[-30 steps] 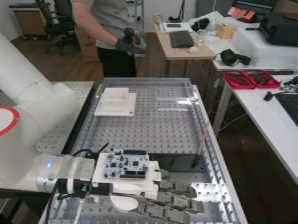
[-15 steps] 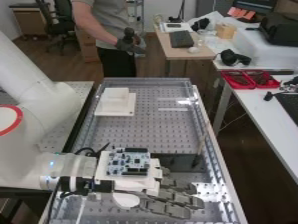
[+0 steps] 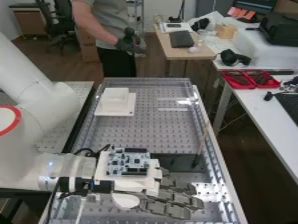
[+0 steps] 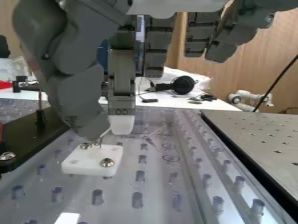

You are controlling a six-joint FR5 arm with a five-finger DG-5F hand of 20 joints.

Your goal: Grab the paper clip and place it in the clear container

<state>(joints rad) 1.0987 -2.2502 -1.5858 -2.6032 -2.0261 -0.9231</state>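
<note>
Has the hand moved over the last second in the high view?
I cannot tell: even judged against the white stepped block, the high view doesn't settle whether there is any lift or travel of the hand.

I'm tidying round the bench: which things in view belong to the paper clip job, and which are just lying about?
Job:
- hand
- thin wire, apparently the paper clip
- white block beneath it
- faint clear outline, possibly the container

Lying about:
- red trays
- black headphones
- stepped white piece
</note>
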